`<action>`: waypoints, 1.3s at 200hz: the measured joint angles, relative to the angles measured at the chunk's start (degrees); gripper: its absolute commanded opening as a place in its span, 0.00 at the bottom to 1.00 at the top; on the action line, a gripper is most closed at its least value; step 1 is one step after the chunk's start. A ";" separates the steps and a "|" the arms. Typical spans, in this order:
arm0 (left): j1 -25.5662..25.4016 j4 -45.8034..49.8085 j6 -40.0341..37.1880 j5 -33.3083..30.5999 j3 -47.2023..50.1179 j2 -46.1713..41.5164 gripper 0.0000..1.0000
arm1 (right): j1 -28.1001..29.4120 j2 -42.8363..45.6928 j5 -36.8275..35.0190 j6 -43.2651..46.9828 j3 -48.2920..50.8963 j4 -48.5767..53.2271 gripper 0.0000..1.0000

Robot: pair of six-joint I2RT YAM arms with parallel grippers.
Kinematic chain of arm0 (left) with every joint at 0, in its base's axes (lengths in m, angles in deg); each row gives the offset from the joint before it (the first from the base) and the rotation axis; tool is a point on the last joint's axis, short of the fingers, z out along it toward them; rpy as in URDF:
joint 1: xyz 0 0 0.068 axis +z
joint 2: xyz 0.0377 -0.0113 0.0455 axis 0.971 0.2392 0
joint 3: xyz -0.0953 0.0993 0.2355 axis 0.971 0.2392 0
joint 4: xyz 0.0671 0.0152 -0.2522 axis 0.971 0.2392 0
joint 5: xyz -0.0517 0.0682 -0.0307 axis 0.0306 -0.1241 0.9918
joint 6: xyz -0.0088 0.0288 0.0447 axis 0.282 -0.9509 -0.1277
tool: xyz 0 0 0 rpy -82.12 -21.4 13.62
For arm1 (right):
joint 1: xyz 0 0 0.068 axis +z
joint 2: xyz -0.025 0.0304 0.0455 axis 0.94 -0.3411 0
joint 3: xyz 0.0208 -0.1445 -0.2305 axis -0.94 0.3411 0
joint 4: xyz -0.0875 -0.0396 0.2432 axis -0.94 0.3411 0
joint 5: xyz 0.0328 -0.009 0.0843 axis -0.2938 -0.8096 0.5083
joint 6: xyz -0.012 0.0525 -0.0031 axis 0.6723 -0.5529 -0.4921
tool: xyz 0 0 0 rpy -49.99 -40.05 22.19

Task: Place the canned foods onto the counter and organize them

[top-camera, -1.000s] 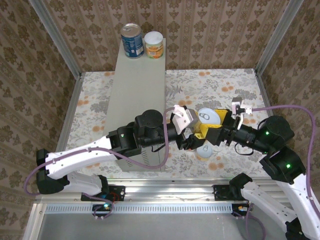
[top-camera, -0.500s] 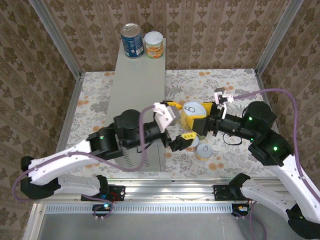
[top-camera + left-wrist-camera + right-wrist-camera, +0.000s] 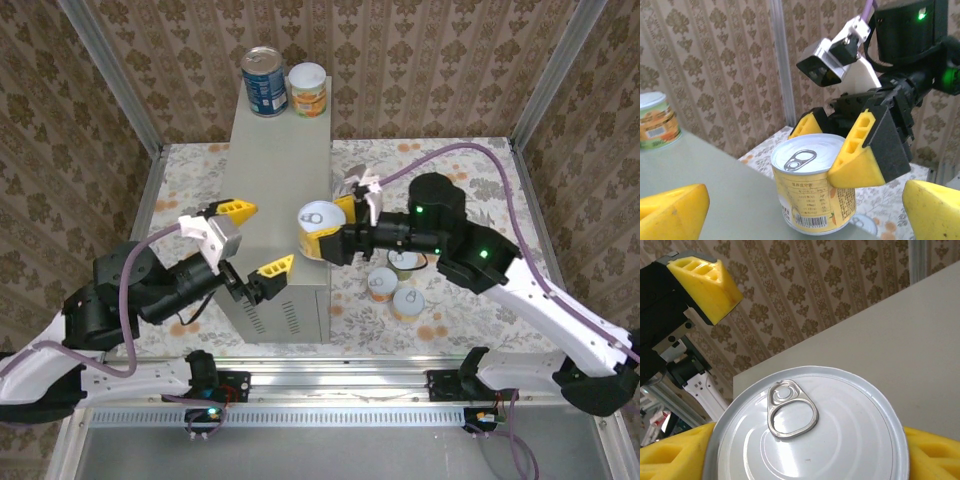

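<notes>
1. Top view: the counter (image 3: 270,160) stands on the floral floor (image 3: 440,170). A blue can (image 3: 263,80) and an orange can (image 3: 308,89) stand upright side by side at its far end.
2. Same view: the right gripper (image 3: 325,235) is clenched on a yellow-label can (image 3: 318,217) at the counter's right edge, toward the near end. The left gripper (image 3: 256,240) is released, spread wide and holding nothing, over the counter's near end just left of that can.
3. Same view: three floor cans (image 3: 382,283) stand upright, clustered right of the counter under the right arm.
4. Left wrist, side-on: the right fingers (image 3: 862,152) press both sides of the yellow-label can (image 3: 812,192) near its lid. Its base looks to be on the counter (image 3: 715,175) top, close to the edge. The label and barcode are visible. The left fingers (image 3: 672,212) are well apart, and the orange can (image 3: 655,120) sits far left.
5. Right wrist, from above: lid and pull tab (image 3: 790,410) are clear. The right fingers (image 3: 670,460) hug the lid. A left finger (image 3: 705,282) sits upper left, apart from it.
</notes>
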 measured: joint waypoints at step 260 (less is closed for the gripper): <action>1.68 4.68 -0.94 -8.87 1.51 2.69 1.00 | 8.68 6.82 -19.91 13.22 -2.84 5.05 1.00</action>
